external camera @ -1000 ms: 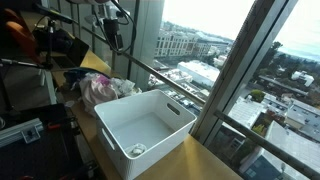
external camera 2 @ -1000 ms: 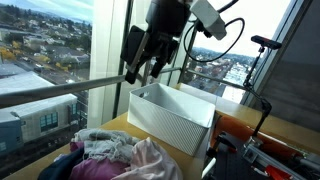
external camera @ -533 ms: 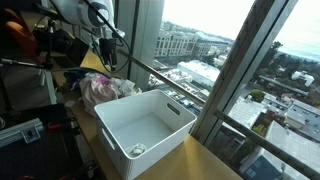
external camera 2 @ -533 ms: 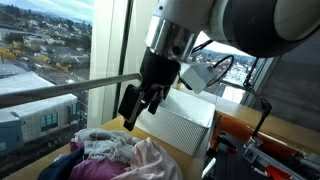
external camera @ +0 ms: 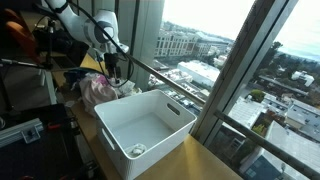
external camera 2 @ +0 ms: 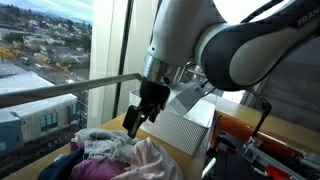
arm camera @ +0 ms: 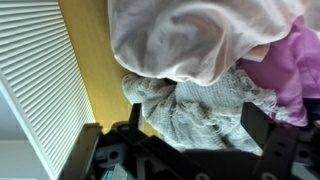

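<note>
Poised with the tool (external camera 2: 133, 122) low over a pile of clothes (external camera 2: 118, 155) on the window side of the bench (external camera: 205, 160), jaws spread wide and holding nothing. Heaped just beside a white basket (external camera: 125, 140), yet clear of its ribbed wall in the wrist view, with a strip of bare wood between. Topped by a pale garment (arm camera: 200, 40), with a pink garment (arm camera: 288, 72) alongside and a grey lacy piece (arm camera: 190, 112) lying directly between the tool's fingers. Judged light, soft and limp: likely to sag, stretch and drag neighbours along when lifted. Best taken at a raised fold or bunched ridge near the top of the heap, pinching deep enough to gather cloth rather than a thin, slippery edge. Not fragile by the look of it, though prone to snagging by the lace on a fingertip.
</note>
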You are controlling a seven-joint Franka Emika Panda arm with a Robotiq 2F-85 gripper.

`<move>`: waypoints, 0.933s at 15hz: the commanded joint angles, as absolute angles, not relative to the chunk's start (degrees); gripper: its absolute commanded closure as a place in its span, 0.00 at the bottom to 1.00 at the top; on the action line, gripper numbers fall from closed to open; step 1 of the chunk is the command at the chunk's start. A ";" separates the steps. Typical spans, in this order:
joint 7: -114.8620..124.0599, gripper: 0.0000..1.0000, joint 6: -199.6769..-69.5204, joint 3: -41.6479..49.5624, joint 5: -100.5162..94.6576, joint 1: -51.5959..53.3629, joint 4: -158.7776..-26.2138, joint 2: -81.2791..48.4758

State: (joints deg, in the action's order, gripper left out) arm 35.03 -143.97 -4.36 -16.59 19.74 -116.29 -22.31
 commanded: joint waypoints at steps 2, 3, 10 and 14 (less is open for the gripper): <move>34.78 0.00 -143.35 4.22 -25.81 17.15 -119.41 -15.90; 34.89 0.00 -143.40 5.61 -27.51 15.86 -119.86 -15.26; 34.13 0.00 -144.13 10.91 -30.17 6.57 -123.80 -17.85; 34.18 0.00 -145.70 12.73 -28.95 3.54 -124.65 -23.38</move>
State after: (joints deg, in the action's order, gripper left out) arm 34.43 -144.00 11.65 -29.64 4.82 -124.59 -19.82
